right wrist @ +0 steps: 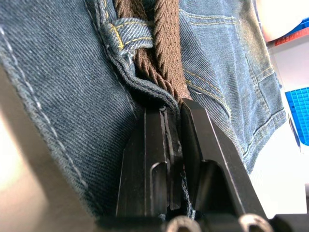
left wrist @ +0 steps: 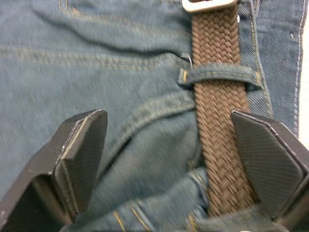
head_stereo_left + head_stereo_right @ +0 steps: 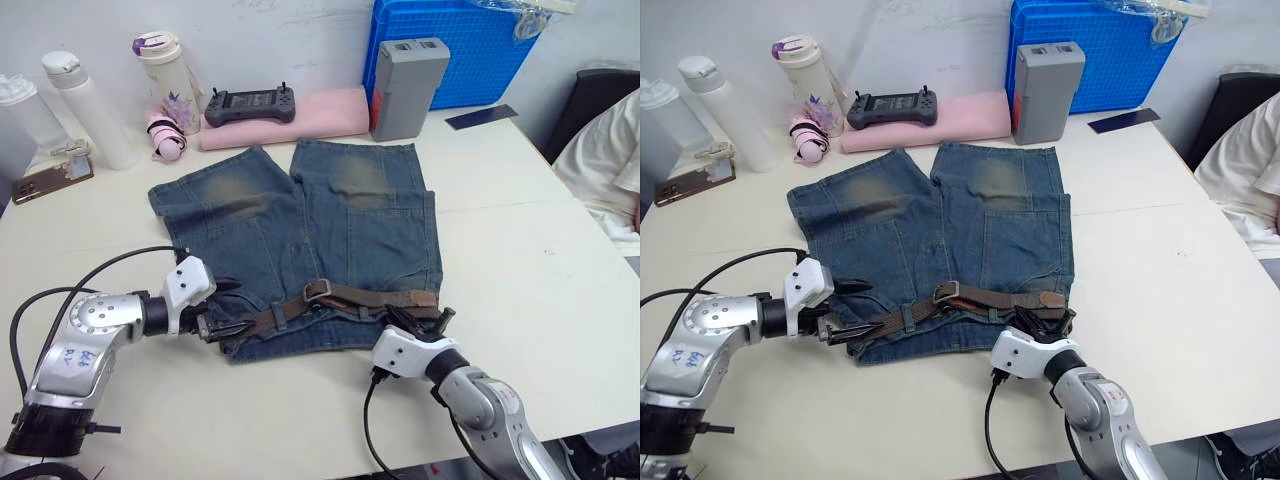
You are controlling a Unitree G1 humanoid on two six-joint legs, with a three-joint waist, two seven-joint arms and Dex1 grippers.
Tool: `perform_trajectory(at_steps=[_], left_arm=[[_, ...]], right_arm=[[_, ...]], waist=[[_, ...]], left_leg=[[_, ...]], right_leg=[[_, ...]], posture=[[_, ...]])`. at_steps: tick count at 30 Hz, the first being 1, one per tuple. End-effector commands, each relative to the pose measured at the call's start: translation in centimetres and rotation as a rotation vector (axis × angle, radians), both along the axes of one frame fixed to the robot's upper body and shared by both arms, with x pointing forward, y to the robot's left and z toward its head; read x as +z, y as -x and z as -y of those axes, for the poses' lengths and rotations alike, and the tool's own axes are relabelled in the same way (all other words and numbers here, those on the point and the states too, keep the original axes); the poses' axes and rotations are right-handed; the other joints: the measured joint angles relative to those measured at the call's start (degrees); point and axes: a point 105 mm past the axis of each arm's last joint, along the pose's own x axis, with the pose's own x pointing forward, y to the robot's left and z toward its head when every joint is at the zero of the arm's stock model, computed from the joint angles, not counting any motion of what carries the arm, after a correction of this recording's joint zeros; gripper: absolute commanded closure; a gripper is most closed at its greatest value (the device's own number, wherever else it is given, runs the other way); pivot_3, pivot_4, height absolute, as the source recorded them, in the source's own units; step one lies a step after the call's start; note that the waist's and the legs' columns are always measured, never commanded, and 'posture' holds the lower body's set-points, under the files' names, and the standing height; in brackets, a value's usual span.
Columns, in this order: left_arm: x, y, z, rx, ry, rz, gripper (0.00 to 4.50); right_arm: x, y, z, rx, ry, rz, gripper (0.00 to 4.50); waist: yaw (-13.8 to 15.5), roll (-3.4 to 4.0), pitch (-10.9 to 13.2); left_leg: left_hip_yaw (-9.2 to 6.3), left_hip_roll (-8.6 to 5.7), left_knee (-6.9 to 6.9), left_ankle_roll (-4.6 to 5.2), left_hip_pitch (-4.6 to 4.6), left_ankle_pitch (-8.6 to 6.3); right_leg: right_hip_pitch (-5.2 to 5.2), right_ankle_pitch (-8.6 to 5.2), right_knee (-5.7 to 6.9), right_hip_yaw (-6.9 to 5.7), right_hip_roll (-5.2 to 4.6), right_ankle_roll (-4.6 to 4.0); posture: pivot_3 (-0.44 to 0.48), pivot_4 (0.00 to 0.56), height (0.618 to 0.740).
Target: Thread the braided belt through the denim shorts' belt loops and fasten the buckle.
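The denim shorts (image 3: 320, 220) lie flat on the white table, waistband toward me. The braided belt (image 3: 370, 297) runs along the waistband, and its silver buckle (image 3: 317, 290) lies near the middle. My left gripper (image 3: 228, 306) is open at the waistband's left end. In the left wrist view its fingers (image 2: 82, 145) straddle the belt (image 2: 219, 121), which passes under a belt loop (image 2: 219, 75). My right gripper (image 3: 425, 318) is at the waistband's right end, shut on the denim edge beside another belt loop (image 1: 123, 31).
Along the back edge stand a blue crate (image 3: 450, 50), a grey box (image 3: 408, 85), a pink rolled cloth (image 3: 320, 115) with a controller (image 3: 250, 103) on it, bottles (image 3: 90, 105) and a tumbler (image 3: 170, 80). A phone (image 3: 50, 180) lies far left. A person (image 3: 610, 160) sits at the right.
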Motion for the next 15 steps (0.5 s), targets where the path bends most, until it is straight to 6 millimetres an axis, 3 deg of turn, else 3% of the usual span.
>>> perform_trajectory(at_steps=[1, 6, 15], left_arm=[[1.8, 0.7, 0.2, 0.011, 0.013, 0.068, 0.00], [2.6, 1.5, 0.8, -0.003, 0.039, 0.091, 0.00], [2.7, 0.8, 0.8, -0.006, 0.023, 0.084, 0.00]], right_arm=[[-2.3, 0.7, -1.1, 0.026, -0.006, -0.089, 2.65], [-2.5, 0.7, -1.2, 0.001, -0.009, -0.079, 2.65], [-0.7, 0.7, -0.2, -0.079, 0.006, 0.077, 2.65]], waist=[[-0.01, -0.07, -0.04], [0.00, -0.13, -0.07], [0.09, -0.13, -0.06]], left_leg=[[-0.01, 0.04, 0.00, -0.03, 0.00, -0.02], [-0.07, 0.15, -0.03, -0.13, 0.01, -0.07], [-0.04, 0.10, -0.04, -0.16, -0.02, -0.09]], right_leg=[[0.00, -0.01, 0.00, 0.03, 0.02, -0.03], [-0.01, -0.08, 0.00, 0.10, 0.06, -0.15], [-0.13, -0.11, -0.06, 0.09, 0.07, -0.20]], posture=[[0.000, 0.150, 0.740], [0.000, 0.150, 0.740], [0.000, 0.150, 0.740]])
